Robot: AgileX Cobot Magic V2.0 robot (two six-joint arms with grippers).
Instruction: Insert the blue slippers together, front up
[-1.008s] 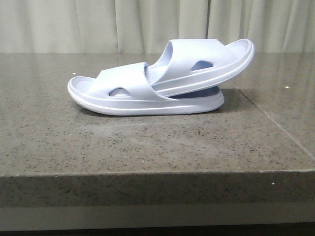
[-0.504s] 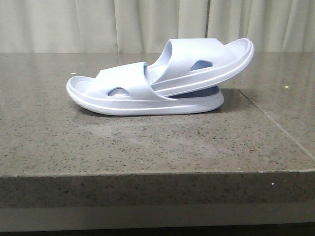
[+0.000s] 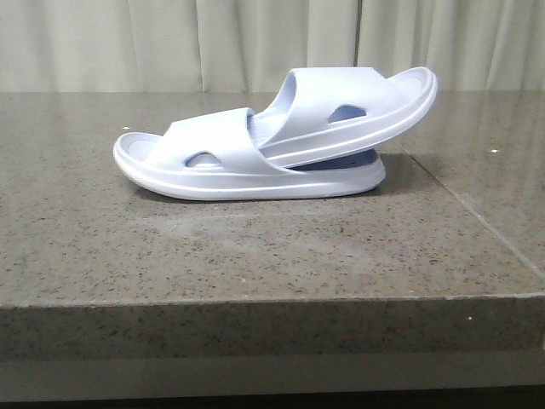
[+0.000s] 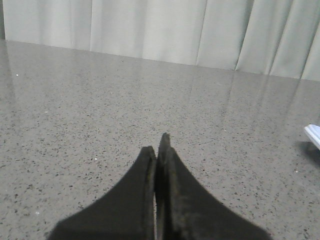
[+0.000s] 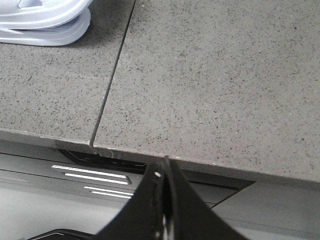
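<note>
Two pale blue slippers lie on the grey stone table (image 3: pixel 255 247). The lower slipper (image 3: pixel 213 162) lies flat with its toe to the left. The upper slipper (image 3: pixel 358 106) is pushed under the lower one's strap and tilts up to the right. Their ends show in the right wrist view (image 5: pixel 45 20), and an edge of one shows in the left wrist view (image 4: pixel 314 135). My left gripper (image 4: pixel 157 147) is shut and empty over bare table, well away from the slippers. My right gripper (image 5: pixel 164 167) is shut and empty at the table's front edge. Neither gripper shows in the front view.
A seam (image 3: pixel 477 213) runs across the table top right of the slippers; it also shows in the right wrist view (image 5: pixel 112 75). Pale curtains (image 3: pixel 170 43) hang behind the table. The robot's base with white stripes (image 5: pixel 90 175) lies below the front edge.
The nested slippers have shifted very slightly to the left in the front view. Nothing else has changed.
</note>
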